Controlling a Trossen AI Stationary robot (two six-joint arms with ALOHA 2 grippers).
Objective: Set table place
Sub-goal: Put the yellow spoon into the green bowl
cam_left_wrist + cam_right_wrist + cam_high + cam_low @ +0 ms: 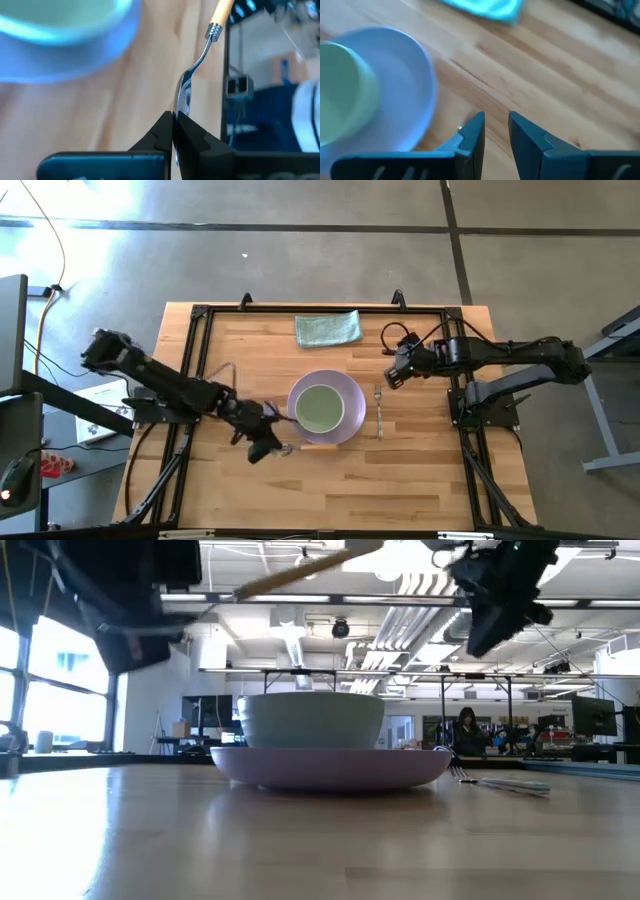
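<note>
A pale green bowl [319, 409] stands on the lilac plate [352, 402] at the table's middle. The thin fork [379, 410] lies flat on the wood just right of the plate. My left gripper [281, 448] is at the plate's near left and is shut on the spoon [192, 75]. The spoon's yellow-orange handle [312, 446] points toward the table's right, along the plate's near rim. In the low view the handle [300, 570] is high above the tabletop. My right gripper [391, 378] hovers open and empty beyond the fork, and its wrist view [496, 127] shows the gap between its fingers. My left gripper pinches the spoon's metal bowl [184, 100] between its two fingertips, with the bowl edge-on in the gap. The fingers lie along the spoon, coming from the table's left. The neck and handle [221, 11] stick out beyond the fingertips. The spoon is lifted clear of the table.
A teal cloth [328, 328] lies at the table's far middle. A black metal frame [192, 360] edges the wooden top. Bare wood [400, 480] stretches along the near side and to the right of the fork.
</note>
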